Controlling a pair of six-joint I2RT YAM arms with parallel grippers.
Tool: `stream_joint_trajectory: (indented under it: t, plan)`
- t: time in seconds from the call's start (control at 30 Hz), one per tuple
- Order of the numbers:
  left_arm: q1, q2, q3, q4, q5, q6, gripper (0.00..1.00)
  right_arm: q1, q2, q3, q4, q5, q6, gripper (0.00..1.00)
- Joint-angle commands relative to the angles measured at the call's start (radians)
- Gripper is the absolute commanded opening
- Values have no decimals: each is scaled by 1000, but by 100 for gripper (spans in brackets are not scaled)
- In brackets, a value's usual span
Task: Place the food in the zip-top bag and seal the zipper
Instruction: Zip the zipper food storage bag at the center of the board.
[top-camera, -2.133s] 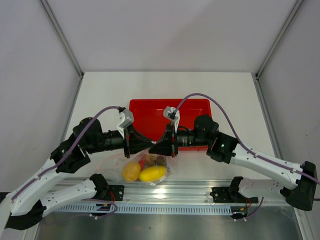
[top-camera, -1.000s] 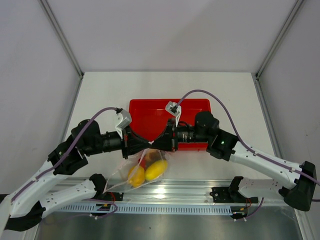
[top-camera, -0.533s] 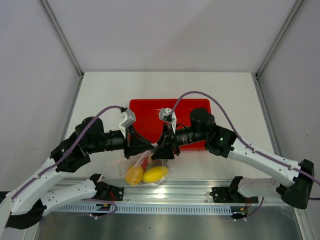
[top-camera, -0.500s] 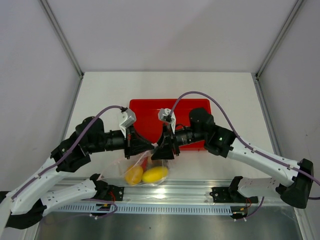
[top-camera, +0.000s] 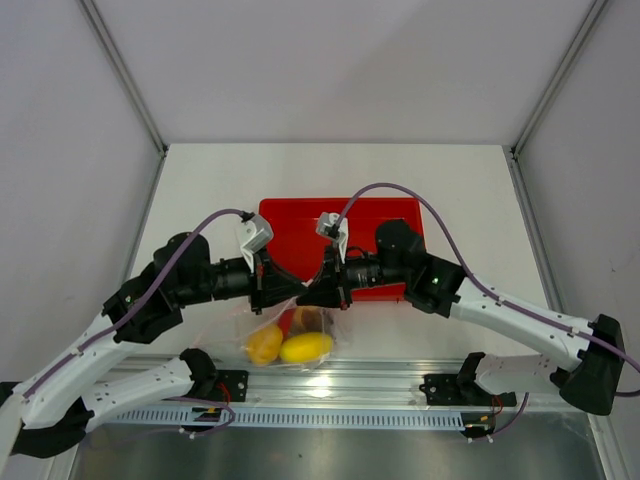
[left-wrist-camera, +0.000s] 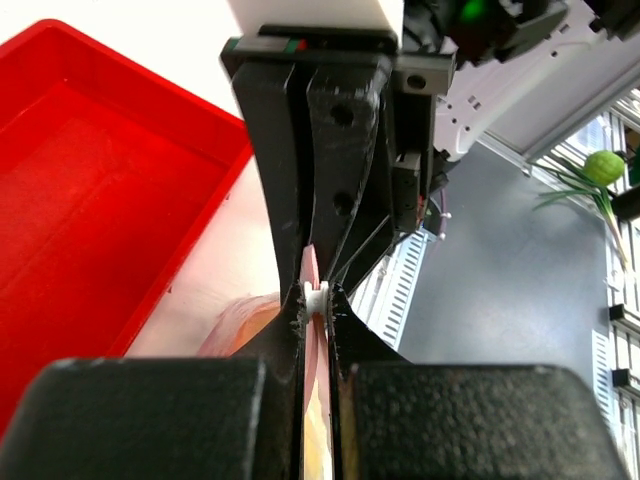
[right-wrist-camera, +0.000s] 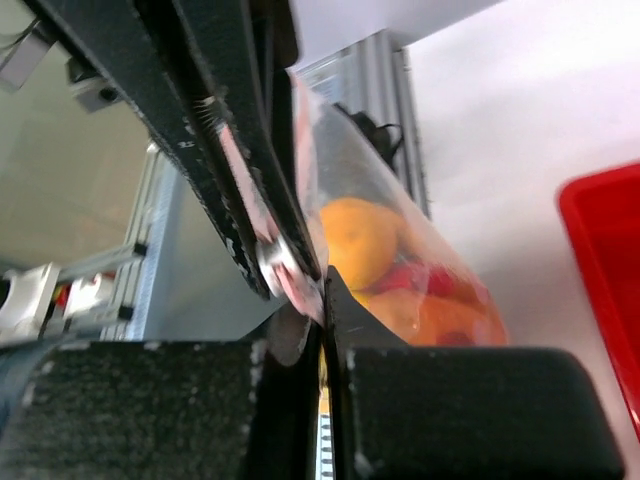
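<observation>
The zip-top bag (top-camera: 290, 335) hangs by its mouth between my two grippers, above the table's near edge. Inside it I see the food: two yellow egg-shaped fruits (top-camera: 263, 343) (top-camera: 307, 347), plus orange and red pieces (right-wrist-camera: 440, 310). My left gripper (top-camera: 287, 293) (left-wrist-camera: 316, 300) is shut on the pinkish zipper (left-wrist-camera: 311, 268), with a small white piece on the strip at its fingertips. My right gripper (top-camera: 312, 296) (right-wrist-camera: 322, 300) faces it tip to tip and is shut on the same zipper strip (right-wrist-camera: 300, 285). The bag (right-wrist-camera: 400, 240) bulges below.
The red tray (top-camera: 385, 213) lies just behind the grippers, and the part of its floor in the left wrist view (left-wrist-camera: 90, 190) is bare. The metal rail (top-camera: 330, 385) with both arm bases runs along the near edge, just under the hanging bag.
The right gripper let go of the strip for a moment and has shut on it again, close to the left gripper. The bag and its fruits swung slightly.
</observation>
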Motion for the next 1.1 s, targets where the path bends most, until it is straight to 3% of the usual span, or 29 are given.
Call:
stream_joint_trajectory:
  t: [0.0,0.17,0.47,0.67,0.73,0.77,0.87,0.97,1.07]
  plan:
    - [-5,-23,-20,-28,8,-1,1,-12,-80,-15,86,264,82,0]
    - [-5,-35,-49,-40,-18,-3,1,-15,-120,-69,126,412,201,0]
    - [-5,-72,-49,-114,-73,16,1,-59,-164,-176,232,411,333,0]
    - [-5,-77,-8,-129,-50,26,1,-59,-144,-115,172,135,156,0]
    - [-5,-68,-1,-124,-32,26,1,-59,-144,-80,79,62,45,8]
    - [-3,-65,0,-120,-22,26,1,-59,-143,-38,43,42,10,21]
    - [-5,-58,-3,-104,-1,25,1,-62,-130,19,-84,-38,-114,43]
    - [-3,-52,-6,-97,14,19,1,-76,-92,91,-158,-93,-176,49]
    - [-5,-52,-4,-94,22,14,1,-95,-39,140,-178,-147,-187,49]
